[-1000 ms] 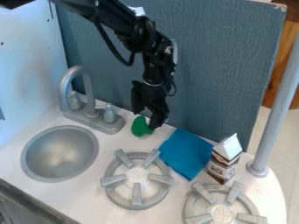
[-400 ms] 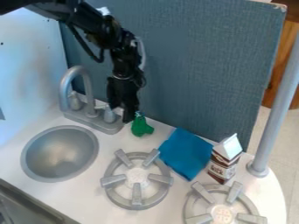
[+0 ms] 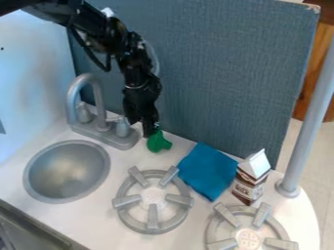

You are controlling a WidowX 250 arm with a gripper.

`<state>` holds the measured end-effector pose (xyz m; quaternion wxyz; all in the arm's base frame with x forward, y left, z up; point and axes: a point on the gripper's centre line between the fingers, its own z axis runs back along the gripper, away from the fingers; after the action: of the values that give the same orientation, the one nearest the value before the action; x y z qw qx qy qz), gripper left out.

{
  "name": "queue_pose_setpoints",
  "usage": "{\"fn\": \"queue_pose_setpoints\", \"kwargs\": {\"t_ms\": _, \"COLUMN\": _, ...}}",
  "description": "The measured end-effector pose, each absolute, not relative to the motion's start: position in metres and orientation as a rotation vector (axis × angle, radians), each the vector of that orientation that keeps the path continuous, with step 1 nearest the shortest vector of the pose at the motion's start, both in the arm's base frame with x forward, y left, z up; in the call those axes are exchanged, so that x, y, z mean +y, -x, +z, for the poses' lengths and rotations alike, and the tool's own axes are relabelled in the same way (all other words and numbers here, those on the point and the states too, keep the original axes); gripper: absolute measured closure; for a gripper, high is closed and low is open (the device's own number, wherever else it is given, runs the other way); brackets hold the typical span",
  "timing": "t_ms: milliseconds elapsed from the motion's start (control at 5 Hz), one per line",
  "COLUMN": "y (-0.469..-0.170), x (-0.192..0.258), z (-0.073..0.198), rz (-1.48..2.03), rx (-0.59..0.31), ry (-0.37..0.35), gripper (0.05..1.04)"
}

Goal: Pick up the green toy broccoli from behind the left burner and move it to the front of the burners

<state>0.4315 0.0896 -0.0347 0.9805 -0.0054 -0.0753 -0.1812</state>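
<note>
While gripper (image 3: 146,131) hangs right by green object (image 3: 157,142), beside faucet (image 3: 100,105), cannot tell if open or closed

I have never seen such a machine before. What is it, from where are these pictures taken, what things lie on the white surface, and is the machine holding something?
The machine is a black robot arm, coming in from the upper left. Its "hand", called a gripper, hangs down at the end. All three pictures come from one fixed camera, looking down at a slant.

The white counter belongs to a toy kitchen. At left are a round sink and a grey faucet; nearer the camera are two grey stove burners. A blue cloth lies flat behind them, with a brown-and-white carton standing at its right.

The gripper's lower end is right at a small green object on the counter. I cannot tell whether it grips it.
</note>
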Motion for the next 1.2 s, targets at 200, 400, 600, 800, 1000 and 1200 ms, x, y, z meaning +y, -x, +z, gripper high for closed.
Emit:
{"fn": "queue_pose_setpoints", "kwargs": {"t_ms": 200, "y": -0.433, "x": 0.09, "z": -0.033, "rz": -0.349, "rx": -0.159, "ry": 0.013, "gripper": 0.075}}
{"fn": "queue_pose_setpoints", "kwargs": {"t_ms": 400, "y": -0.441, "x": 0.091, "z": -0.036, "rz": -0.331, "rx": -0.168, "ry": 0.003, "gripper": 0.075}}
{"fn": "queue_pose_setpoints", "kwargs": {"t_ms": 600, "y": -0.443, "x": 0.09, "z": -0.046, "rz": -0.327, "rx": -0.159, "ry": 0.0, "gripper": 0.075}}
{"fn": "queue_pose_setpoints", "kwargs": {"t_ms": 800, "y": -0.448, "x": 0.081, "z": -0.047, "rz": -0.333, "rx": -0.165, "ry": 0.0, "gripper": 0.075}}
{"fn": "queue_pose_setpoints", "kwargs": {"t_ms": 1000, "y": -0.449, "x": 0.072, "z": -0.057, "rz": -0.335, "rx": -0.156, "ry": 0.006, "gripper": 0.075}}
{"fn": "queue_pose_setpoints", "kwargs": {"t_ms": 1200, "y": -0.453, "x": 0.07, "z": -0.057, "rz": -0.316, "rx": -0.176, "ry": 0.003, "gripper": 0.075}}
